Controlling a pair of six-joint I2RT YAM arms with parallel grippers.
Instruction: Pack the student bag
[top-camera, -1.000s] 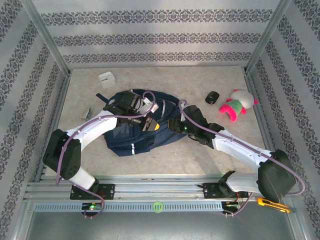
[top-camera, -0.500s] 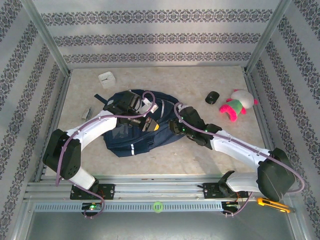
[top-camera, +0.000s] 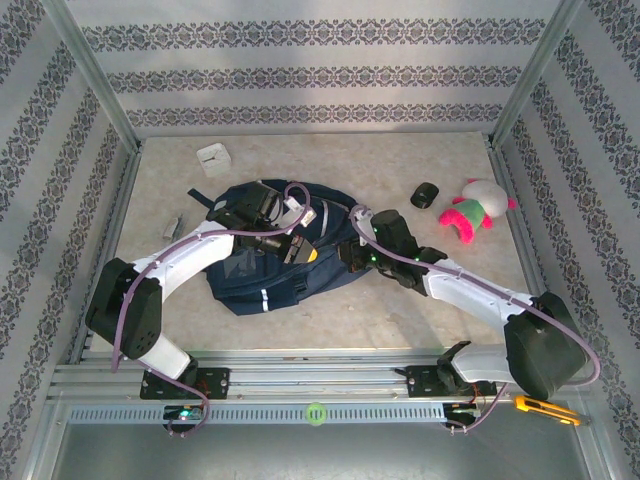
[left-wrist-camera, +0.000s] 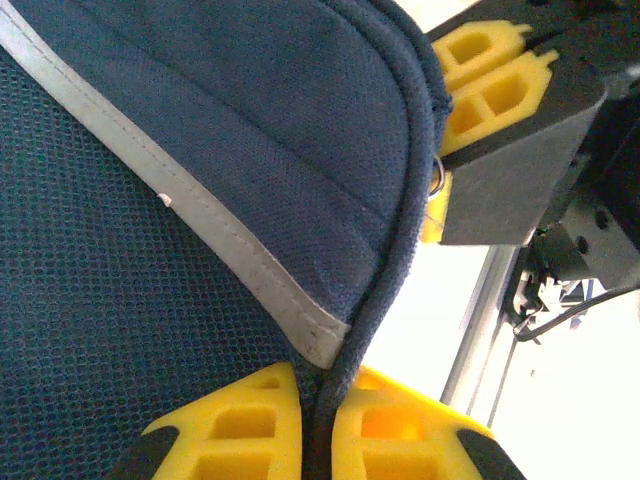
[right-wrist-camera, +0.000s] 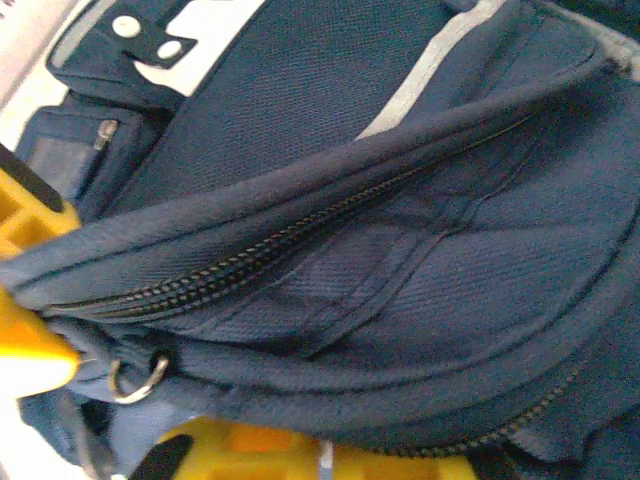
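The left gripper (left-wrist-camera: 322, 400) has its yellow fingers (left-wrist-camera: 265, 425) pressed together on the piped edge seam of the student bag (top-camera: 270, 282). The cord of the seam runs up between them, so this is a pinch on the rim of the fabric. Just along that seam, at the bag's right edge, the right gripper (left-wrist-camera: 470, 80) has its jaws closed as well. In its own wrist view the folded rim of the bag lies between its fingers, with the metal zip-pull ring (right-wrist-camera: 135, 378) just beside one pad. I cannot tell whether the pinch is on the ring or on the cloth next to it.

The two grips sit close together, probably on purpose. One hand anchors the seam while the other takes the pull end, so that the zipper (right-wrist-camera: 300, 230), open along the stretch in view, can be drawn without the whole bag sliding.

The bag lies flat at the middle of the table (top-camera: 400, 160), its pale stripe (left-wrist-camera: 200, 220) facing up, with both arms reaching onto it from the near side.

Things that look meant for packing lie well apart from the bag. A plush toy (top-camera: 472, 212) and a small black object (top-camera: 425, 195) are off its right side. A white clock (top-camera: 213, 158) is beyond its far left corner. None of them is in the bag yet, so the task looks to be at the opening stage.
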